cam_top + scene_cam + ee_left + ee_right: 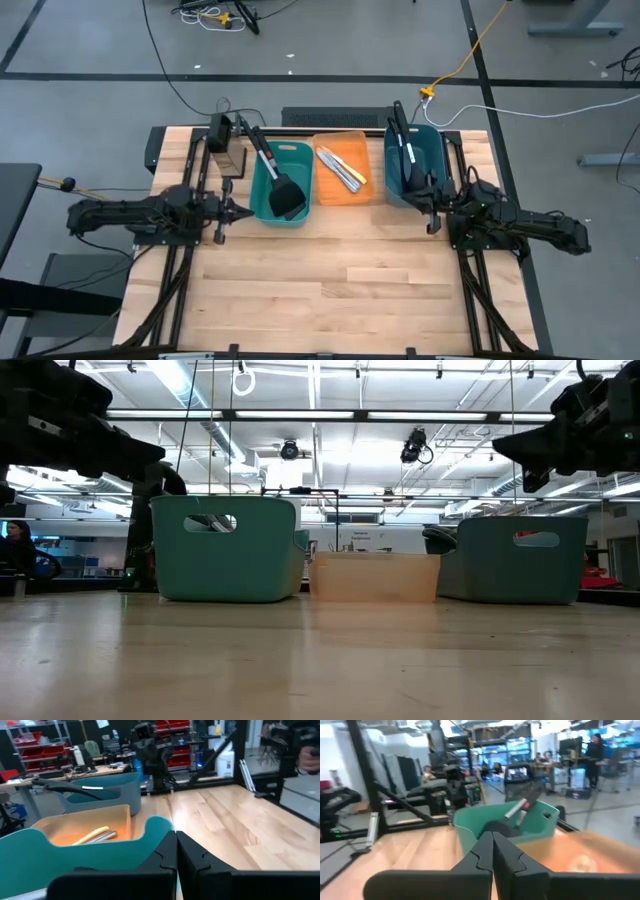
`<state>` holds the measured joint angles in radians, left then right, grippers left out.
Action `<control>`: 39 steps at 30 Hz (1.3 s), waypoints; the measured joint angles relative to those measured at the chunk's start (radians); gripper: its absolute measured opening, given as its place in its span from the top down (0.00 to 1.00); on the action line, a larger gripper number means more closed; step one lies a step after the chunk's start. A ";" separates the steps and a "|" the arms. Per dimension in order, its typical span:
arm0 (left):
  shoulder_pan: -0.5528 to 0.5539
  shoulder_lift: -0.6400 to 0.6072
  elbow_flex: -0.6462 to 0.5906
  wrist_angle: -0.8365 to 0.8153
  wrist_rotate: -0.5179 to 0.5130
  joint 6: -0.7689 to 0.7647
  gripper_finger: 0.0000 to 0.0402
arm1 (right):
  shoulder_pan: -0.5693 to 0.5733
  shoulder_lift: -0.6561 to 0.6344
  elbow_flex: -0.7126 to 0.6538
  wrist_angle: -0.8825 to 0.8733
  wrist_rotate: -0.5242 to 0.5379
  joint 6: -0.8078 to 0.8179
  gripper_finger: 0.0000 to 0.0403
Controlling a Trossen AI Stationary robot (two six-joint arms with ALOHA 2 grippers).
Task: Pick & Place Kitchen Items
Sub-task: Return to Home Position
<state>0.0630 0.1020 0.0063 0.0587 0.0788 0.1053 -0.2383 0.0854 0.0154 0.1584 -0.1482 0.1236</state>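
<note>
Utensils lie in bins; both jaws closed, empty.

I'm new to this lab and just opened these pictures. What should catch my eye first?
Three bins stand in a row near the far edge of the table: the left teal bin holding black spatulas, the orange bin with silver knives, the right teal bin with dark utensils. The left gripper and right gripper hang shut at either side.
</note>
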 joint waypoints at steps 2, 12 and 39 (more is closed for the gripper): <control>-0.017 0.000 0.000 -0.006 -0.005 0.010 1.00 | 0.010 0.000 0.000 -0.024 0.037 -0.001 0.99; -0.035 0.003 0.000 -0.008 -0.035 -0.004 0.96 | 0.021 0.000 0.000 -0.071 0.005 -0.034 0.97; -0.035 0.003 0.000 -0.008 -0.068 -0.065 0.94 | 0.021 0.000 0.000 -0.033 0.009 -0.028 0.96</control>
<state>0.0284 0.1055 0.0063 0.0509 0.0109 0.0405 -0.2176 0.0853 0.0154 0.1249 -0.1394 0.0959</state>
